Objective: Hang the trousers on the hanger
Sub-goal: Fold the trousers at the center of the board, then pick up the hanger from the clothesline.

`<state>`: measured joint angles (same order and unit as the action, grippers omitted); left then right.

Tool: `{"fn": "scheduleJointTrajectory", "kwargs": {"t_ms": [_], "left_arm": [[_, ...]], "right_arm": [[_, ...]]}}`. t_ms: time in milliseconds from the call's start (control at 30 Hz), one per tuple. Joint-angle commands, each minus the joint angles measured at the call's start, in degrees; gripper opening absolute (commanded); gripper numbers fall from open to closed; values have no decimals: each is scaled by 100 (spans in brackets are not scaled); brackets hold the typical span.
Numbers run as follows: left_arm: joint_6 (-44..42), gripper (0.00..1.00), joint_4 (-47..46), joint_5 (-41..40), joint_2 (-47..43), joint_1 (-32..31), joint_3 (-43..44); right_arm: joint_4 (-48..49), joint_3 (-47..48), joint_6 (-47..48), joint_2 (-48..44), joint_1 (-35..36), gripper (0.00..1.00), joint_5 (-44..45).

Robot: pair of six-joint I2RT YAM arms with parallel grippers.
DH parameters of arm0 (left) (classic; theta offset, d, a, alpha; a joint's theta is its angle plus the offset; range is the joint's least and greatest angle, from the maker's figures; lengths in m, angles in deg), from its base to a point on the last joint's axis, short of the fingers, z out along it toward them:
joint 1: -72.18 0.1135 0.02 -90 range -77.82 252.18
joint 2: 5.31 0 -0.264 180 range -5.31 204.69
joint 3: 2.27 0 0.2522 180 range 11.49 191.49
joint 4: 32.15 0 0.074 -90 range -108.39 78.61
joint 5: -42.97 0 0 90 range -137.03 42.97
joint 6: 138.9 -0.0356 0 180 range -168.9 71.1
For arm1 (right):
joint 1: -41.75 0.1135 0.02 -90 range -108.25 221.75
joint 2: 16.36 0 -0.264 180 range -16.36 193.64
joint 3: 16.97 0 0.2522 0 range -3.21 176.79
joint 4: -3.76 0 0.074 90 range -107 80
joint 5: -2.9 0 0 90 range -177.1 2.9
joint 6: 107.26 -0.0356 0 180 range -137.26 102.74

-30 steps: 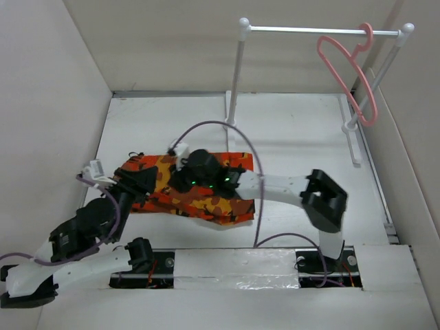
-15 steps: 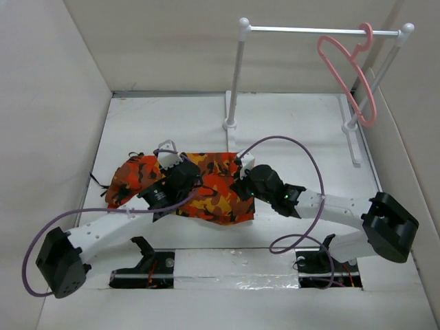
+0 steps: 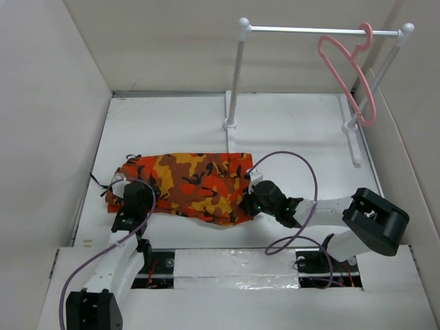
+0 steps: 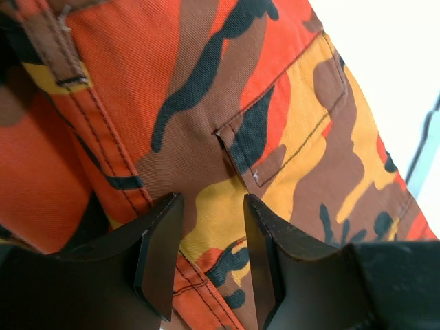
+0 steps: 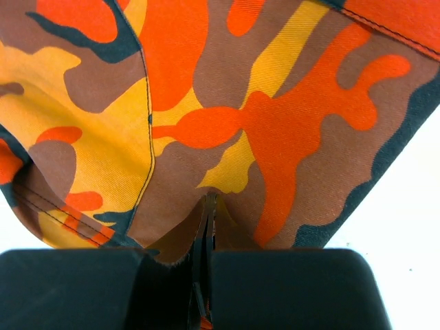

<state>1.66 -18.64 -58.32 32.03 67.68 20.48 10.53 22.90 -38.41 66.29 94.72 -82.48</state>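
Well, at this moment you had the long soft trousers in orange, red, yellow and dark brown camouflage print (image 3: 189, 185) lying flat on the white table (image 3: 295, 130), spread from left to right in the near half, in front of the left post of the white-and-silver rail stand (image 3: 316, 30). The thin pink hanger with the curved hook (image 3: 350, 69) hung by its hook on the right end of the rail, well apart from the trousers. Your left gripper (image 4: 212, 227) was over the left end of the trousers; in the left wrist view its two black jaws stood apart, with flat yellow and brown cloth visible in the gap, and nothing was pinched between them. Just beyond its fingertips you could see the stitched corner of a pocket (image 4: 289, 130). Your right gripper (image 5: 208, 206) was at the near right corner of the trousers; in the right wrist view its jaws were pressed together, and a small fold of the brown cloth rose into the tips, so it was pinching the trousers there. Small black drawstrings (image 3: 100, 182) lay on the table at the far left edge of the cloth.
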Motion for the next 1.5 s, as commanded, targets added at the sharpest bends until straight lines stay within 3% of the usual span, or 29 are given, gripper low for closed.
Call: {"fn": "scheduleJointTrajectory", "kwargs": {"t_ms": [0,133,233,267,367,400,433,500,533,567,667,733,767,833,867,933,967,1000,1033,1167,1267,1467], "left_arm": [[23,39,-55,795,114,185,-3],[6,34,174,926,-208,185,313],[-117,25,61,1059,-885,133,734],[-222,21,60,1076,-1043,11,1031],[-451,12,-412,1102,-835,-280,1585],[-582,9,-571,1599,-529,-280,1684],[-583,1,-712,1786,-335,-280,1772],[-557,0,-1352,2460,182,-280,1895],[-478,0,-1564,2613,342,-333,1913],[-469,0,-1879,2693,474,-385,1983],[-539,0,-2206,2466,853,-1017,2272],[-670,0,-2339,1983,1195,-1534,2492],[-914,0,-2287,1720,1362,-2164,2815],[-1232,0,-2251,912,1959,-2817,3159],[-1373,0,-2164,648,2161,-3421,3492],[-1750,0,-2146,-160,2637,-4048,3714],[-1926,2,-2154,-546,2760,-4390,3880],[-2241,6,-2146,-1237,2987,-5029,3943],[-2357,15,-2137,-1427,3207,-5261,4074],[-2394,22,-2356,-789,3473,-5650,4032],[-2411,22,-2488,-515,3596,-5817,3926],[-2411,22,-2883,-409,3526,-5984,3488]], "right_arm": [[206,-176,-276,-37,38,0,223],[-450,-28,-75,-836,90,0,302],[-1250,551,399,-1678,91,14,416],[-1428,927,714,-1891,91,30,521],[-1982,1518,1522,-2541,-356,61,654],[-2053,1946,1726,-2657,-601,64,602],[-2375,2177,1945,-2727,-1248,64,436],[-2562,2686,2474,-2860,-2067,19,41],[-2589,3194,2579,-2877,-2515,3,-649],[-2598,3468,2772,-2860,-3433,0,-1065],[-3072,4839,2923,-2343,-4956,0,-2042],[-3230,5707,2897,-1833,-5514,0,-2324],[-3266,5982,2879,-1658,-5752,0,-2334],[-3755,6588,2836,-1010,-6350,0,-2299],[-3898,7113,2888,-805,-6482,14,-2308],[-4222,7425,3010,-384,-6781,45,-2264],[-4320,7522,3220,-286,-6852,64,-2247],[-4356,7558,3326,-233,-6914,69,-2194],[-4287,7428,3502,-180,-6966,76,-2133],[-4013,7172,3933,-4,-7055,80,-2536],[-3978,7005,4127,67,-7055,80,-2301],[-3583,6320,4005,58,-7055,72,-2037]]}}
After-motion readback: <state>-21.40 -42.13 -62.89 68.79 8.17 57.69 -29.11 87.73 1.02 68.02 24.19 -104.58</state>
